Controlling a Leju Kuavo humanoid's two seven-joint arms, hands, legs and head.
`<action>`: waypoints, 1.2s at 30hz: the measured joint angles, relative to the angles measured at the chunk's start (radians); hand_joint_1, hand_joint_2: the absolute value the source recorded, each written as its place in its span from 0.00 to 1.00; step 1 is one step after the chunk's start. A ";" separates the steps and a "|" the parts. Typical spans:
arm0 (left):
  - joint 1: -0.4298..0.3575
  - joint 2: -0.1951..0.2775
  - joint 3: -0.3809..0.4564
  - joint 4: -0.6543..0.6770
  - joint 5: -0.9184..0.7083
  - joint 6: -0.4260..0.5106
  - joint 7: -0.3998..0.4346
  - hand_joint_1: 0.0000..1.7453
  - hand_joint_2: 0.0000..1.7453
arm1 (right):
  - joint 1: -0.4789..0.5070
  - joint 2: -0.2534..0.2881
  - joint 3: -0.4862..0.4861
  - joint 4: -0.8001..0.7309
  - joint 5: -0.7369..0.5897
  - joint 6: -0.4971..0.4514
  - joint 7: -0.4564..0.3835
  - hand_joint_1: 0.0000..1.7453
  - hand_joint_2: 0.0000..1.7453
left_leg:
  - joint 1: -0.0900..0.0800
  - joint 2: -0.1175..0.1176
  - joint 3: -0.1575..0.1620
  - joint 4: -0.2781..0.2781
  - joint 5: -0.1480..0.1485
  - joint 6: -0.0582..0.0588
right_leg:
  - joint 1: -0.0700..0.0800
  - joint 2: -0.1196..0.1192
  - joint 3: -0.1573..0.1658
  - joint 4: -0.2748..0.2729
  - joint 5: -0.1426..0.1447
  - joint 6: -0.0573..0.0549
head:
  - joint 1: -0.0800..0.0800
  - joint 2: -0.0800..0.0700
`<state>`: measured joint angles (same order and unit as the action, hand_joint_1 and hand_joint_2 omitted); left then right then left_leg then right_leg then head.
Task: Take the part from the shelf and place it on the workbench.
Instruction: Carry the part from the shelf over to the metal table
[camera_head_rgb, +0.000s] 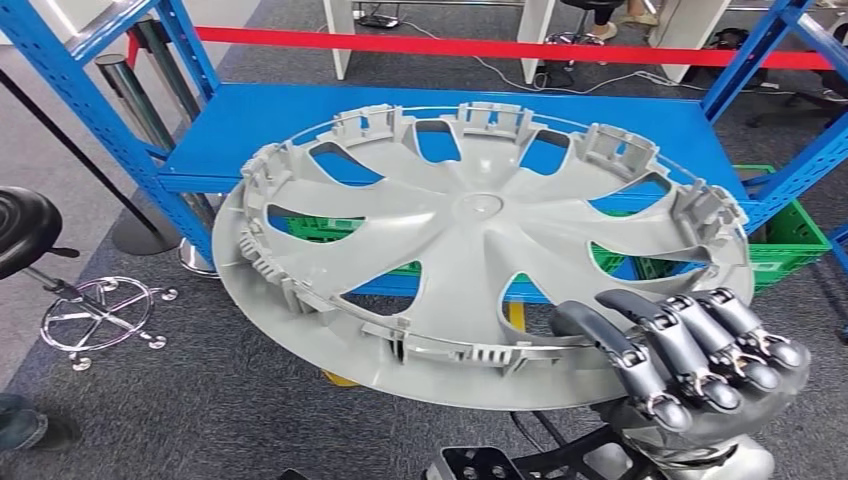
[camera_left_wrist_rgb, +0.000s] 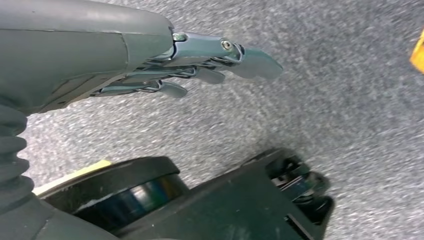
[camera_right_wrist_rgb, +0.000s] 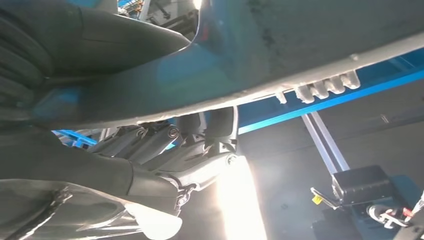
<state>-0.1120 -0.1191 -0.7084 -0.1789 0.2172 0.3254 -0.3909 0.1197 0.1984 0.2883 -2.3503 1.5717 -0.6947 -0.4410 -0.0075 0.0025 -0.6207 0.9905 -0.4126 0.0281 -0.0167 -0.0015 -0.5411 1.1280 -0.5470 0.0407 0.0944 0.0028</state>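
Note:
A large grey plastic wheel cover (camera_head_rgb: 470, 250) with curved spokes and clips around its rim hangs in the air in front of the blue shelf (camera_head_rgb: 300, 120), inner side up. My right hand (camera_head_rgb: 690, 350) grips its near right rim, fingers curled over the edge. In the right wrist view the wheel cover's rim (camera_right_wrist_rgb: 310, 65) passes just over my right hand (camera_right_wrist_rgb: 175, 150). My left hand (camera_left_wrist_rgb: 200, 65) hangs over grey carpet with its fingers stretched out and nothing in them.
The blue shelf board stands just behind the part, with blue uprights (camera_head_rgb: 760, 60) at its sides. A green crate (camera_head_rgb: 790, 240) sits under the shelf at the right. A black stool (camera_head_rgb: 30, 230) stands at the left. Red tape (camera_head_rgb: 480, 45) runs across behind.

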 joint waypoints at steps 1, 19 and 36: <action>0.000 -0.001 0.000 0.000 -0.001 -0.001 0.003 0.00 1.00 | 0.003 0.000 -0.002 -0.004 0.000 0.000 0.000 1.00 1.00 | -0.002 0.000 -0.008 0.002 0.010 -0.004 | 0.001 0.000 0.053 -0.076 -0.001 -0.003 | 0.007 0.000; 0.007 -0.002 -0.020 0.000 -0.026 -0.012 0.044 0.00 1.00 | 0.064 0.000 -0.043 -0.016 0.002 0.000 0.017 1.00 1.00 | -0.004 -0.004 0.154 -0.026 -0.109 -0.017 | 0.005 -0.011 -0.070 -0.135 0.120 -0.020 | 0.038 0.000; 0.005 0.000 -0.020 0.001 -0.017 -0.022 0.046 0.00 1.00 | 0.078 0.000 -0.058 -0.040 0.001 0.000 0.040 1.00 1.00 | 0.006 0.002 -0.009 0.036 -0.012 -0.039 | -0.001 0.001 0.042 -0.122 0.001 -0.021 | 0.062 0.000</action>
<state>-0.1075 -0.1195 -0.7282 -0.1783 0.2003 0.3035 -0.3453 0.1974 0.1984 0.2303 -2.3905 1.5725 -0.6947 -0.4014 -0.0013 0.0046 -0.6296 1.0260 -0.4245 -0.0106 -0.0177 -0.0006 -0.4993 1.0062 -0.5458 0.0202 0.1568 0.0032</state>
